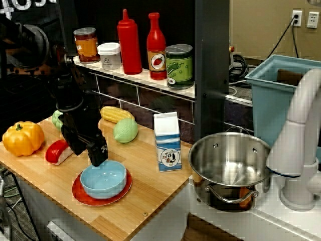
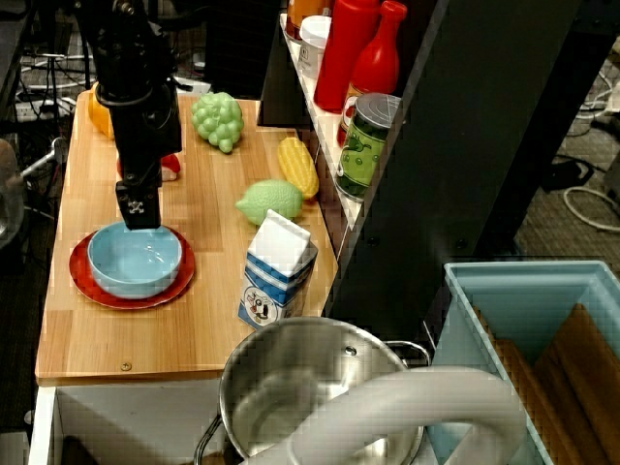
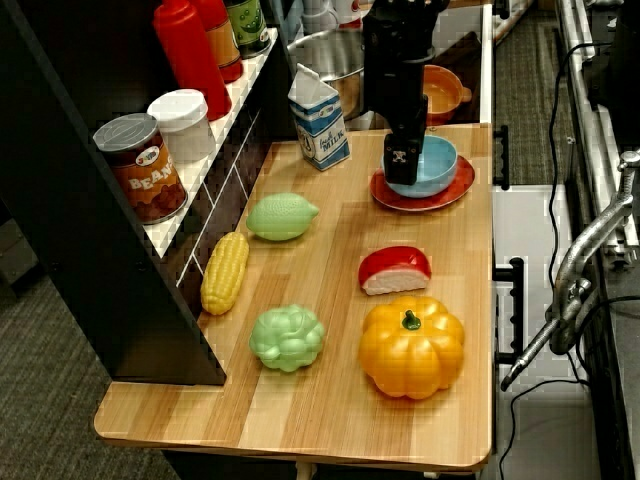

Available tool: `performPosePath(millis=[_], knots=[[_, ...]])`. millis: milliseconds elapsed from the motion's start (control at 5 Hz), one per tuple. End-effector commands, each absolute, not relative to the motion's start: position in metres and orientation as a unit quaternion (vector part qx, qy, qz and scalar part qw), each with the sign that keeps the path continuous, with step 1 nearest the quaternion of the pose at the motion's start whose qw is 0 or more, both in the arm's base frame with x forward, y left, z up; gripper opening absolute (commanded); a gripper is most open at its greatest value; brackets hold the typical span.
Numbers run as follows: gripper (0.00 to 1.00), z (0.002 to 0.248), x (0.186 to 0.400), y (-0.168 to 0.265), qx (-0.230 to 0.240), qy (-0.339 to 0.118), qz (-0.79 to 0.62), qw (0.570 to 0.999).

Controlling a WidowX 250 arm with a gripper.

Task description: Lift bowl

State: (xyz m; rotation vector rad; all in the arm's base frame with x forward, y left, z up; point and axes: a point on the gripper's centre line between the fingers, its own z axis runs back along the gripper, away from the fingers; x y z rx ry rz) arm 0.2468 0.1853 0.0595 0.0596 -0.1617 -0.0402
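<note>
Light-blue plastic marks the small round bowl [image 1: 104, 179], which sits centred on a flat red-orange plate [image 1: 80, 195] near the front edge of the pale wooden surface [image 1: 150, 196]. The plate likely serves as a saucer, so only the bowl should rise. The black end effector [image 1: 98, 154] hangs at the bowl's rim on the side facing the red-and-white wedge-shaped toy [image 1: 57, 151], seemingly placed to pinch the thin wall, one finger inside and one outside. Whether its fingers are apart or already closed on the rim I cannot tell; a dark block hides them in every view.

The overhead side view shows the end effector [image 2: 138, 206] overlapping the rim directly. The far-end view adds that the bowl [image 3: 432, 166] lies well apart from the orange toy pumpkin [image 3: 411, 346] and near the blue-and-white milk carton [image 3: 318, 118].
</note>
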Motion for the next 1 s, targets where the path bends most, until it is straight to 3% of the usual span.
performPosePath(millis=[0, 800], knots=[[1.00, 0.061, 0.249, 0.189, 0.039, -0.087, -0.020, 0.995], [1.00, 0.045, 0.255, 0.193, 0.052, -0.082, -0.010, 0.995]])
